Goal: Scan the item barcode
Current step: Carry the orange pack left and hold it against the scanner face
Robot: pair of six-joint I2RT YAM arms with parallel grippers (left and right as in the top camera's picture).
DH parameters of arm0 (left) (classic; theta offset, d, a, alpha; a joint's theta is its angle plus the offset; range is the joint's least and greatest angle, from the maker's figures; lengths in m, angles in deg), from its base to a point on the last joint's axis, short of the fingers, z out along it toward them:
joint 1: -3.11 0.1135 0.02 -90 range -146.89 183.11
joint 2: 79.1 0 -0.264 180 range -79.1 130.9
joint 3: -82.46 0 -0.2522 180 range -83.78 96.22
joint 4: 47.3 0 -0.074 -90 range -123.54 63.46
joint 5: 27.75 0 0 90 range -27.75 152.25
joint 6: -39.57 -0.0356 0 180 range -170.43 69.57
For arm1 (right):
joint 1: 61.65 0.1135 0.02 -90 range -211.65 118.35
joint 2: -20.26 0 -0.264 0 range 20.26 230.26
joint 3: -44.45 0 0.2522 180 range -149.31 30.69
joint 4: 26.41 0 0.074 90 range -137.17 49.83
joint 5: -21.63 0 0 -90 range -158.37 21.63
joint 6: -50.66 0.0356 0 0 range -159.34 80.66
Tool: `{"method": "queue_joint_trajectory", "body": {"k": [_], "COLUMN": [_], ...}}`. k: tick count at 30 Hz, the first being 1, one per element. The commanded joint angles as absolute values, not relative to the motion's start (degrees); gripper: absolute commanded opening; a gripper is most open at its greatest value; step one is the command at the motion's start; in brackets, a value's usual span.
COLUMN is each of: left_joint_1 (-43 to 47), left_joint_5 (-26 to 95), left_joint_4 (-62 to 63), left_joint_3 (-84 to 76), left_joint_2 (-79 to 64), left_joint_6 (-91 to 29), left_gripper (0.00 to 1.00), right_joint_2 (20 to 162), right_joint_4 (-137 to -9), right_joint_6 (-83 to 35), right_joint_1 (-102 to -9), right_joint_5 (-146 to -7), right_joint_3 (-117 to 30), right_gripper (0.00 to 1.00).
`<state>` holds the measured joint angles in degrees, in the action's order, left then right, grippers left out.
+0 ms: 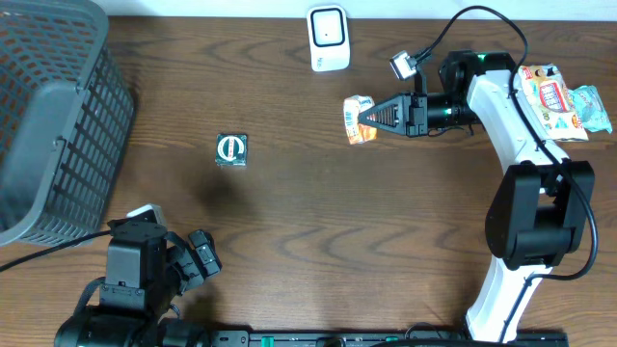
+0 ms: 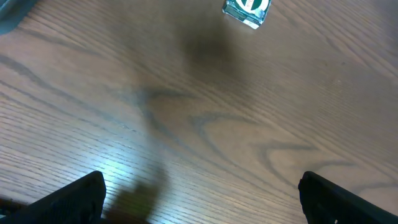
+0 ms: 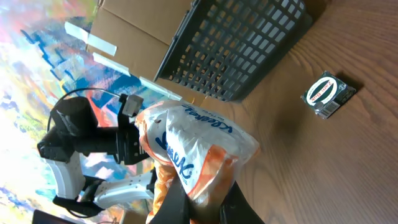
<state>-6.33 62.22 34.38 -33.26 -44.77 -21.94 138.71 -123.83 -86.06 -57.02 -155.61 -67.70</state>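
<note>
Clamping a crumpled orange-and-white plastic packet [image 1: 358,121] with blue lettering, the right pincer [image 1: 374,118]; left pincer [image 1: 200,254] spread wide.

Location type: robotics lab bench staged as shop checkout.
Evidence: robot arms [image 1: 525,222] at wood-grain table [image 1: 318,231]; grey plastic basket [image 1: 48,125]; white scanner unit [image 1: 328,39]; snack packet [image 1: 357,120]; pile of packaged goods [image 1: 559,101]; cardboard boxes [image 3: 134,31]; colourful mural [image 3: 25,74] behind.

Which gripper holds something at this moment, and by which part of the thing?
The right gripper is shut on the snack bag, pinching it at one end; the rest of the bag sticks out past the fingertips. The left gripper is open and holds nothing.
</note>
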Motion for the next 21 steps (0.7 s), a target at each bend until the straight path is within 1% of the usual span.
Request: {"method": "queue_joint_trajectory", "body": {"k": [1, 8, 11, 15, 21], "left_joint_1": [-6.2, -6.2, -6.2, -6.2, -6.2], "left_joint_5": [62.7, 62.7, 62.7, 62.7, 62.7], "left_joint_4": [34.6, 34.5, 34.6, 34.5, 34.5], "left_joint_3": [-33.3, -33.3, -33.3, -33.3, -33.3], "left_joint_2": [-45.0, -45.0, -45.0, -45.0, -45.0], "left_joint_6": [-22.0, -22.0, -22.0, -22.0, -22.0], "left_gripper": [0.97, 0.98, 0.98, 0.98, 0.98], "right_joint_2": [138.5, 138.6, 138.6, 138.6, 138.6], "right_joint_4": [-123.5, -120.5, -117.9, -112.6, -110.6], "right_joint_6": [-85.4, -84.7, -81.8, -74.2, -72.1], "right_joint_1": [-56.6, -56.3, -55.8, -55.6, -55.3], "right_joint_5": [-157.0, -155.3, -155.3, -155.3, -155.3], "right_joint_3": [-67.5, -67.4, -67.4, -67.4, -67.4], "right_gripper": [0.01, 0.01, 0.01, 0.01, 0.01]}}
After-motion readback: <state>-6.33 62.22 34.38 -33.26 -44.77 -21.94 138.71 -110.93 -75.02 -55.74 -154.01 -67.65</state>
